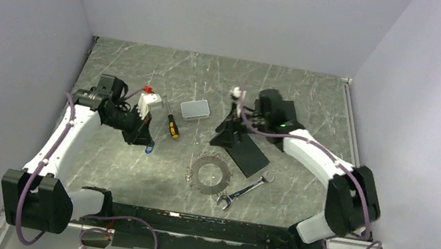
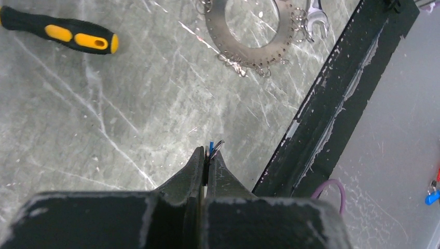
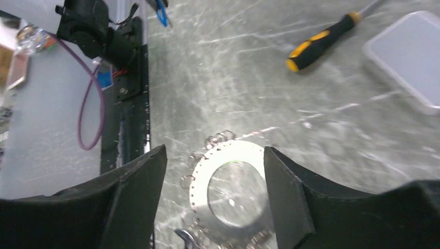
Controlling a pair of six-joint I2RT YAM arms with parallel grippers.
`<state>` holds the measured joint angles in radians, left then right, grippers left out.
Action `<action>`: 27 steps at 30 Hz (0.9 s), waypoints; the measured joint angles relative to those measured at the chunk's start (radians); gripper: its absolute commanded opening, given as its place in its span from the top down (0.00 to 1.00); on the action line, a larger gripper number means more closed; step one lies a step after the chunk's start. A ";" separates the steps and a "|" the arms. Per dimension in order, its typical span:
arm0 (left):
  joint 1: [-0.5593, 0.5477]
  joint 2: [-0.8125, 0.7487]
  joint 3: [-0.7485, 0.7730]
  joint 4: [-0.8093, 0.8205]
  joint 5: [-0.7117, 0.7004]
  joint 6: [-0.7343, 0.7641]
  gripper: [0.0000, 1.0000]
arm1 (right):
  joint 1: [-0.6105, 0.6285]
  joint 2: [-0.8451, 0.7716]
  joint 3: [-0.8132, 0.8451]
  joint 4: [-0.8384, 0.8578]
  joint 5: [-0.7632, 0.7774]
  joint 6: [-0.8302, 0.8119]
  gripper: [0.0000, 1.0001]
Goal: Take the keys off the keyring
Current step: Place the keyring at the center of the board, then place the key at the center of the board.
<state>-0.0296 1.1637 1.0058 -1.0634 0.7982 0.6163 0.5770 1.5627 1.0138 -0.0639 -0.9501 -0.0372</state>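
The keyring [image 1: 209, 174] is a flat grey metal ring lying on the table in front of the arms, with small grey rings [image 2: 236, 65] hanging round its rim. My left gripper [image 2: 209, 150] is shut on a small blue-tagged key [image 2: 211, 143] with a thin wire loop, held clear of the keyring to its left [image 1: 149, 148]. My right gripper [image 3: 214, 150] stands open above the keyring [image 3: 205, 176], and nothing lies between its fingers. From above, that right gripper [image 1: 226, 140] hovers just behind the keyring.
A silver wrench [image 1: 245, 188] lies right of the keyring. A black flat rectangle [image 1: 251, 158] sits under the right arm. A yellow-and-black screwdriver [image 1: 171, 126] and a grey box [image 1: 195, 109] lie further back. The black base rail [image 1: 201, 223] runs along the near edge.
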 measured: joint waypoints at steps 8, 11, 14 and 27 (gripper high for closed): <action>-0.234 0.066 -0.011 0.022 -0.097 0.010 1.00 | -0.269 -0.232 -0.024 -0.206 -0.001 -0.163 0.13; -0.348 0.125 -0.031 0.053 -0.146 -0.008 1.00 | -0.370 -0.301 -0.080 -0.261 0.008 -0.217 0.12; -0.402 0.214 -0.038 0.098 -0.188 -0.035 1.00 | -0.452 -0.352 -0.145 -0.298 0.035 -0.263 0.11; -0.524 0.491 -0.035 0.243 -0.290 -0.124 0.75 | -0.495 -0.408 -0.275 -0.309 0.105 -0.316 0.00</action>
<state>-0.5533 1.6547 0.9710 -0.8200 0.5079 0.4919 0.0818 1.1545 0.7391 -0.3725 -0.8452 -0.3531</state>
